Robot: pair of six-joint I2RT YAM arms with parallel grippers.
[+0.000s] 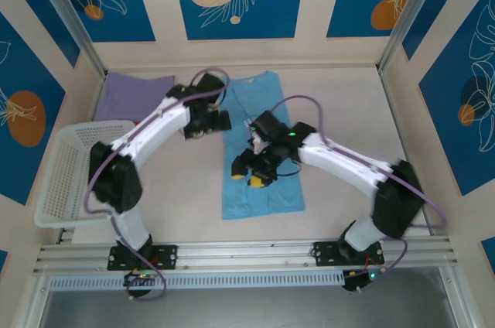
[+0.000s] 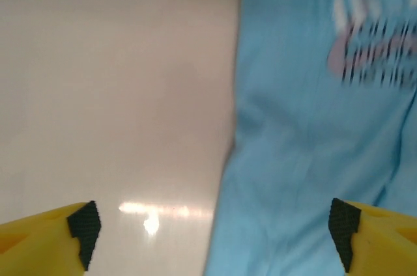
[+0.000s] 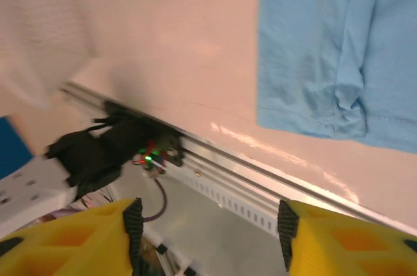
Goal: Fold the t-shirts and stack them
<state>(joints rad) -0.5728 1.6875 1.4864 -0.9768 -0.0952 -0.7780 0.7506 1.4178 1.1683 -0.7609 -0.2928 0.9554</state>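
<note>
A light sky-blue cloth t-shirt (image 1: 263, 150) lay flat on the pale beige desk (image 1: 348, 111). It made a long narrow strip that ran from the far side towards the near edge, between the two white arms. Its white-and-pink chest lettering (image 2: 376, 51) showed blurred in the left wrist view. A plain lavender cloth t-shirt (image 1: 133, 96) lay at the far left corner of the desk, well apart from the blue one. It sat just beyond a white plastic mesh basket (image 1: 73, 169) at the left edge. The left pincer (image 2: 214, 227) hung over the left border of the blue shirt. One yellow finger with a black pad (image 2: 85, 230) was above bare desk and the other was above the cloth. Its jaws were spread wide with nothing between them. The right pincer (image 3: 210, 224) hung over the near half of the blue shirt in the top view. Its yellow fingers (image 3: 71, 237) were parted and empty, gripping nothing. Its own camera faced the near edge. There the shirt's hem (image 3: 326, 123) lay slightly puckered on the desk, short of a silver metal rail (image 3: 260, 172). A black base unit with small green and red lights (image 3: 146, 155) sat against that rail.
</note>
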